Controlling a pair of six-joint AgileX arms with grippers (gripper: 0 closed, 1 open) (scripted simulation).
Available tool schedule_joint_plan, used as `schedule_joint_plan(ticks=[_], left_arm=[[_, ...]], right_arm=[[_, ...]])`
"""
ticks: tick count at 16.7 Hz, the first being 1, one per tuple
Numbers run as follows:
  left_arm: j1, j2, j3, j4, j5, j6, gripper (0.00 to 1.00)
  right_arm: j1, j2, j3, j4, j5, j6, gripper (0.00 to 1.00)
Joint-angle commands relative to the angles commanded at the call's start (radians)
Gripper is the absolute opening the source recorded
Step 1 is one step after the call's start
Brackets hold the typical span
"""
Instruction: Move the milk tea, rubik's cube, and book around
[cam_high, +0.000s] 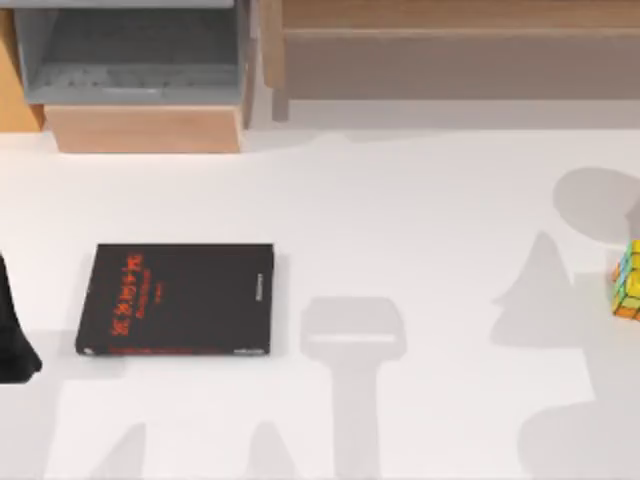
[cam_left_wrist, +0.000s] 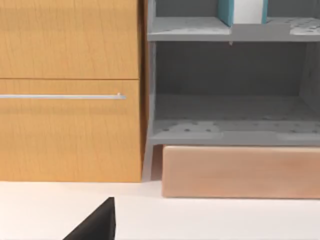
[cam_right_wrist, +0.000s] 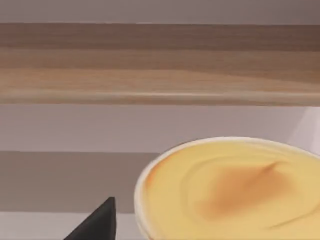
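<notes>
Two pieces of furniture are lining the back of the table (cam_high: 400, 200): a grey shelf unit (cam_high: 135, 55) on a wooden base at the top view's left, and a long wooden shelf (cam_high: 450, 50) to its right. The book (cam_high: 178, 299) is lying flat, black cover up, left of the table's middle, with bare white surface all around it. The rubik's cube (cam_high: 628, 280) is sitting at the far right edge, partly cut off, well apart from the book.

The left arm (cam_high: 15, 330) is being seen as a dark shape at the left edge, just beside the book. From its wrist, a wooden cabinet (cam_left_wrist: 70, 90) and the grey shelves are being faced, with a dark fingertip (cam_left_wrist: 97, 222) poking in; how far the fingers are spread can't be told.

From the right wrist, the milk tea (cam_right_wrist: 230, 190) is being viewed close up, round and peach-tan, in front of the long wooden shelf. A dark fingertip (cam_right_wrist: 97, 222) is showing beside it; open or closed can't be told either.

Plenty of open table is lying between book and cube.
</notes>
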Motion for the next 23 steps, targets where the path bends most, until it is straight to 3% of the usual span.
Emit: schedule_joint_plan(ticks=[6,13,23], left_arm=[[0.0,0.0,0.0,0.0,0.0,0.0,1.0],[0.0,0.0,0.0,0.0,0.0,0.0,1.0],[0.0,0.0,0.0,0.0,0.0,0.0,1.0]], right_arm=[[0.151,-0.084,0.25,-0.266,0.107,0.126,1.0],[0.353,-0.133,0.697,-0.985,0.221,0.212,1.0],[0.464,-0.044,0.911,-1.756,0.267,0.339,1.0]])
